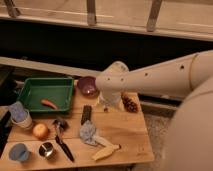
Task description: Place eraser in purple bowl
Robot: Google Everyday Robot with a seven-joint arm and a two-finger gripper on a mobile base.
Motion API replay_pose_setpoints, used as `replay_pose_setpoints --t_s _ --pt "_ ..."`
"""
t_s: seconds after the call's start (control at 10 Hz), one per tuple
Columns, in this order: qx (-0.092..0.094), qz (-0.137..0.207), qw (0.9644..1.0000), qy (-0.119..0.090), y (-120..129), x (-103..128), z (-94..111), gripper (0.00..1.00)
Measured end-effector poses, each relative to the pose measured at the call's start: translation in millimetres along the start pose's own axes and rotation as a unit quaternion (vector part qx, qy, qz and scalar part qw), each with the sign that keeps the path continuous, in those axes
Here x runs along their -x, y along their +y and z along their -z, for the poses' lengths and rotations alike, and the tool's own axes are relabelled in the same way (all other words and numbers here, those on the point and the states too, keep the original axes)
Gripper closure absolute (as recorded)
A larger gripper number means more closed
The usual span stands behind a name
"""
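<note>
One white arm [165, 77] reaches in from the right, over the back of the wooden table [125, 135].

Claw [110, 103]: hangs below the rounded wrist, well above the table, just right of the eraser. Apart or together: cannot tell, the wrist covers it.

Eraser [86, 114]: dark block lying flat on the table, long side running front to back. It sits in front of the purple bowl, near it but not touching, and apart from the claw.

Purple bowl [88, 86]: upright at the back of the table, just right of the green tray [35, 95]. Its right rim is hidden behind the wrist.

Tray holds one small orange piece [49, 104] near its front wall.

Pine cone [130, 104] lies right of the claw, near the table's back right corner.

Front half of the table:
- grey-blue cloth [87, 131], crumpled, just in front of the eraser
- black-handled knife [63, 143], left of the cloth
- pale yellow piece [106, 152] near the front edge
- round orange fruit [40, 131]
- metal cup [46, 149]
- blue cup [19, 151] at the front left corner
</note>
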Motion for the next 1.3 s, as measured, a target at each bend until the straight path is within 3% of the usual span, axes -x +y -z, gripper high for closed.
replay_pose_setpoints --t_s 0.1,0.3,0.9,1.1,1.3 --pt "0.005 0.003 1.0000 0.002 10 9 -2 0.20" --pt "0.037 0.014 0.9992 0.005 41 24 -3 0.20" --pt "0.035 0.013 0.9992 0.013 41 25 -8 0.20" --pt "0.037 0.019 0.9986 0.031 50 27 -30 0.20" --pt "0.046 0.038 0.9971 0.048 79 35 -51 0.20"
